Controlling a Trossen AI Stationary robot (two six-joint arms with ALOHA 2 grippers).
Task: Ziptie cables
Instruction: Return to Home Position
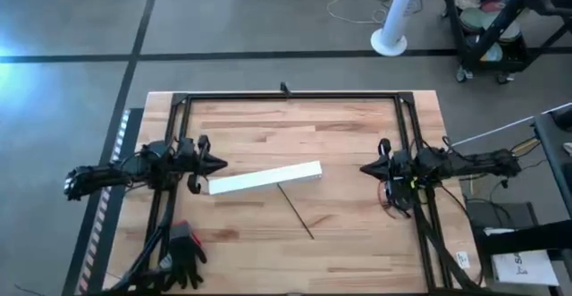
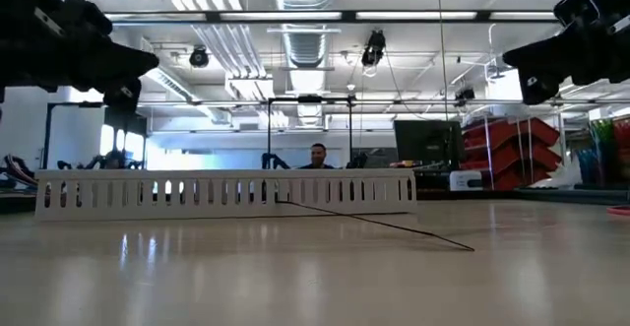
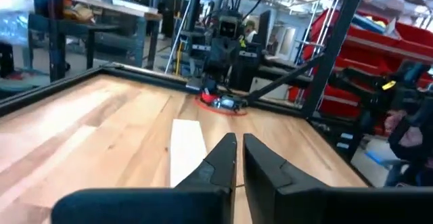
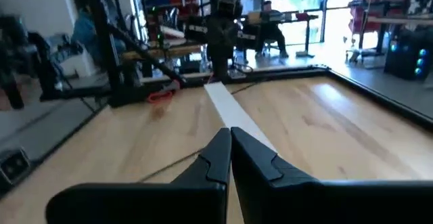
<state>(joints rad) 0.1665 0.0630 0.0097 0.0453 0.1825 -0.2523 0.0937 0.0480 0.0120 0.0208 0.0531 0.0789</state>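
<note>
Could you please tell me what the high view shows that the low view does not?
Only the high view: black gloves on the table beside the left arm, and both arms whole. Only the low view: the slotted side of the white duct and a person behind it. Both: the duct, the thin dark strand leaving it, the left gripper and right gripper.
</note>
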